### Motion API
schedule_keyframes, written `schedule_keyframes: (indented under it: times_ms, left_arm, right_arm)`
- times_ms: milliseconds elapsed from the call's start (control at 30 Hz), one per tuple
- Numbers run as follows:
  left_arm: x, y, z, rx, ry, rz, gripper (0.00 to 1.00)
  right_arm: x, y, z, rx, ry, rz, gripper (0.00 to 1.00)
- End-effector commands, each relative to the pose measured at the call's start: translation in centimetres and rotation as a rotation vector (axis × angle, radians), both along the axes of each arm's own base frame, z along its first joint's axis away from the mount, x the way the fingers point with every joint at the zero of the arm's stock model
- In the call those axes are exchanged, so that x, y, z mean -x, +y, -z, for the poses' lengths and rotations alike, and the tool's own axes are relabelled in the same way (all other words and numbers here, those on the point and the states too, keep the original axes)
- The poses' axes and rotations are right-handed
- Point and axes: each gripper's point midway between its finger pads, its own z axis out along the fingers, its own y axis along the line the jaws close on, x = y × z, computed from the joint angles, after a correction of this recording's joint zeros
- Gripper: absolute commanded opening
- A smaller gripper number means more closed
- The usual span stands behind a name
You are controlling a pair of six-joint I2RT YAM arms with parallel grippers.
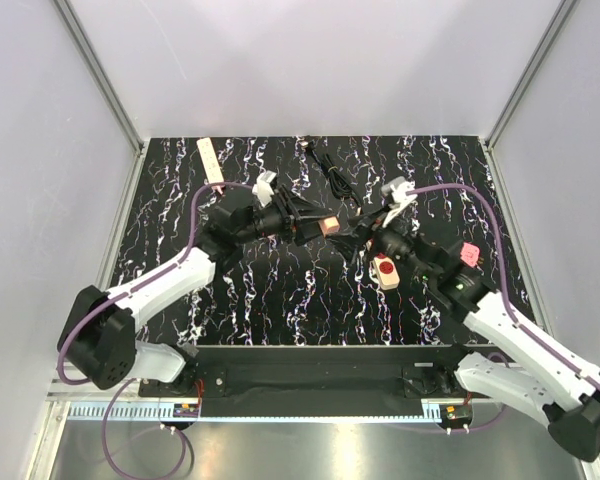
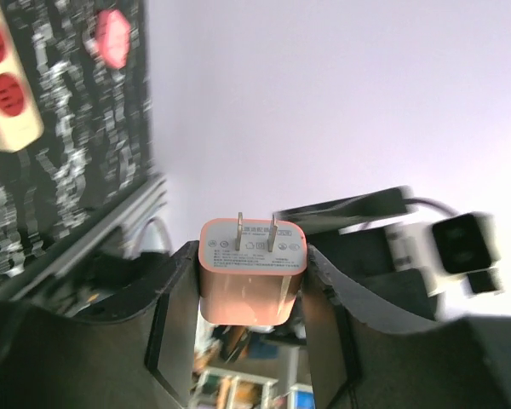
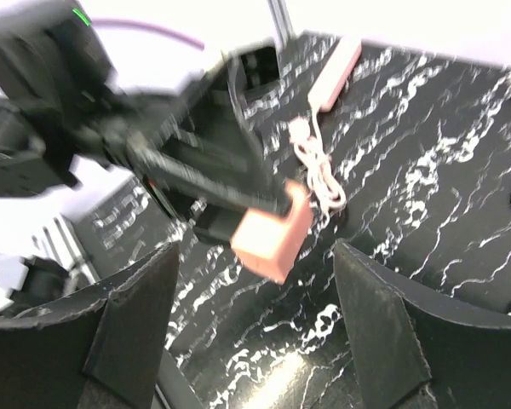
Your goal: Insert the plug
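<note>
My left gripper (image 1: 315,228) is shut on a salmon-pink plug adapter (image 1: 330,226) and holds it above the table's middle. In the left wrist view the plug (image 2: 254,273) sits between the fingers (image 2: 175,315) with its two metal prongs pointing up. A cream power strip with red sockets (image 1: 385,270) lies on the table just right of it, and also shows in the left wrist view (image 2: 4,94). My right gripper (image 1: 363,240) is open and empty, close to the plug. In the right wrist view its jaws stand wide apart, with the plug (image 3: 272,234) hanging ahead of them.
A second cream power strip (image 1: 212,160) lies at the back left, also in the right wrist view (image 3: 336,72), with a coiled white cord (image 3: 319,170). A black cable (image 1: 330,172) runs at the back middle. A pink object (image 1: 468,256) is beside the right arm. White walls enclose the table.
</note>
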Motion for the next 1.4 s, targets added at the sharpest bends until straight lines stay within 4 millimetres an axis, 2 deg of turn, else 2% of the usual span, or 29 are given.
schedule_keyframes:
  times_ms: [0,167,400,533,633,667,733,800,833,867,967,1000,1100,1133,1167,1200,1233,1267,1300,1333,1367]
  left_arm:
    - [-0.4,1.0,-6.5,0.196,-0.069,-0.089,0.0]
    - [-0.7,1.2,-7.0,0.262,-0.022,-0.116,0.0]
    - [-0.6,1.0,-6.7,0.283,0.006,-0.136,0.0]
    - [-0.8,0.7,-6.1,0.277,0.025,-0.136,0.0]
    - [-0.8,0.6,-6.1,0.301,0.035,-0.137,0.0]
    - [-0.7,0.6,-6.5,0.316,0.019,-0.13,0.0]
    - [-0.6,-0.1,-6.7,0.324,0.005,-0.083,0.0]
    - [-0.4,-0.5,-6.9,0.345,-0.017,-0.049,0.38]
    - [-0.2,-0.7,-7.2,0.37,-0.036,-0.022,0.51]
    - [-0.1,-0.8,-7.1,0.379,-0.037,-0.011,0.75]
    - [0.1,-0.5,-6.7,0.385,-0.054,-0.009,0.95]
    - [0.0,-0.4,-6.5,0.373,-0.075,-0.012,0.99]
    - [-0.3,-0.1,-6.1,0.303,-0.127,0.008,0.99]
    - [-0.2,-0.1,-5.3,0.26,-0.114,0.028,0.99]
    - [-0.8,0.5,-4.9,0.228,-0.122,0.017,0.99]
    - [-0.9,0.9,-5.2,0.184,-0.197,0.016,0.99]
    - [-1.0,1.2,-3.0,0.089,-0.14,0.026,0.99]
    - [-1.6,2.1,-2.1,0.024,-0.147,0.007,0.99]
    - [-1.9,2.8,-2.6,-0.055,-0.261,0.004,0.99]
    - [-2.3,4.1,-0.3,-0.163,-0.2,-0.01,0.99]
    - [-2.3,4.6,-0.2,-0.212,-0.236,-0.006,0.99]
  right_arm:
    - [-1.0,0.8,-2.9,-0.022,-0.126,0.044,0.79]
    - [-2.4,1.6,-2.3,0.016,-0.162,0.114,0.8]
    - [-2.9,2.9,-3.4,-0.002,-0.228,0.112,0.63]
    - [-3.1,2.8,-3.9,-0.027,-0.25,0.134,0.56]
    - [-3.8,2.6,-3.6,-0.021,-0.241,0.167,0.36]
    - [-3.9,2.5,-3.4,-0.021,-0.237,0.177,0.17]
    - [-4.3,1.9,-2.7,-0.019,-0.232,0.215,0.0]
    - [-4.2,1.2,-3.2,-0.049,-0.241,0.243,0.0]
    - [-4.4,0.7,-3.0,-0.049,-0.234,0.273,0.0]
    - [-4.4,0.3,-2.7,-0.036,-0.219,0.288,0.0]
    - [-4.7,-0.8,-2.2,0.025,-0.163,0.337,0.0]
    - [-4.9,-1.0,-1.6,0.055,-0.142,0.354,0.0]
    - [-5.1,-2.0,1.0,0.176,-0.056,0.39,0.0]
    - [-5.2,-2.5,1.6,0.199,-0.036,0.41,0.0]
    - [-4.7,-3.2,3.7,0.277,0.019,0.409,0.0]
    - [-4.5,-3.5,4.5,0.301,0.051,0.411,0.0]
    - [-4.5,-4.2,4.8,0.313,0.075,0.413,0.0]
    - [-3.9,-4.9,6.3,0.365,0.129,0.406,0.0]
    - [-3.8,-5.4,6.9,0.371,0.174,0.4,0.0]
    - [-3.4,-5.0,6.9,0.362,0.221,0.335,0.0]
    - [-3.8,-7.7,8.6,0.395,0.331,0.373,0.0]
